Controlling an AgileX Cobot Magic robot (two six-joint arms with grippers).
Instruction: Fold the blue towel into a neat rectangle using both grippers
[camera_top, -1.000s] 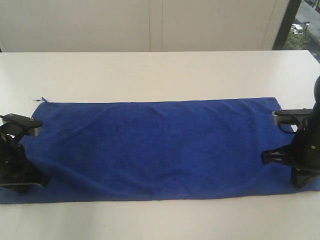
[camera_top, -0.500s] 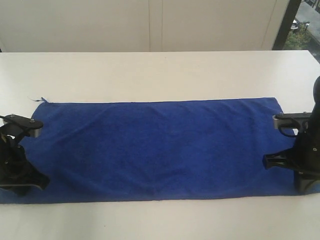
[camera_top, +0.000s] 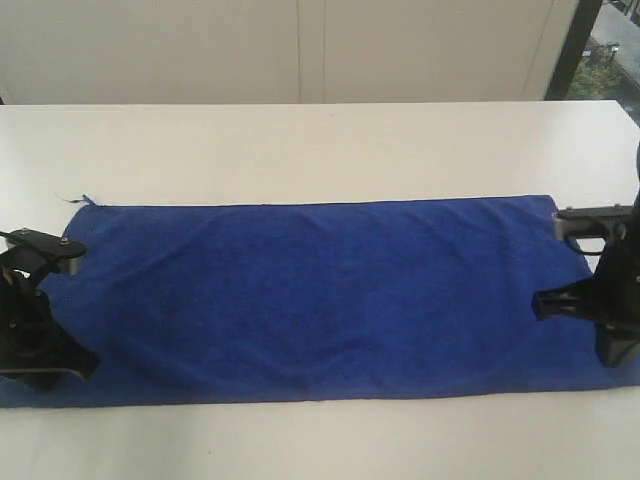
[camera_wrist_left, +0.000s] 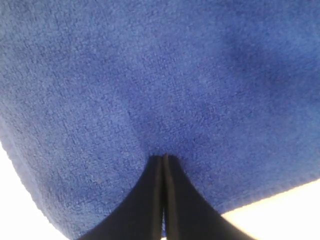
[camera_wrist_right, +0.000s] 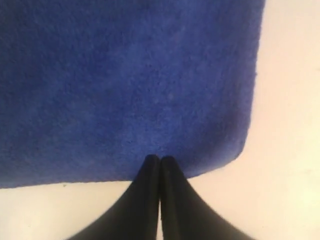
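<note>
**A:** Item one, blue towel (camera_top: 310, 300). Location?

**B:** Spread flat in a single layer on the white table (camera_top: 300, 140), its long side running from one gripper across to the other. There is a thread loop (camera_top: 86, 199) at the other corner of the left gripper's end, well apart from its tips.

**A:** Item two, left gripper (camera_wrist_left: 163, 161). Condition?

**B:** Fingers (camera_wrist_left: 145, 205) pressed together, no gap between them. The tips rest on the towel just inside a corner, with bare table close on either side. Cannot tell whether any cloth is caught between them.

**A:** Item three, right gripper (camera_wrist_right: 160, 161)?

**B:** Likewise pressed together. The tips sit at the towel's edge, near its rounded corner, with the towel ahead of them and bare table behind. Cannot tell whether cloth is pinched.
</note>
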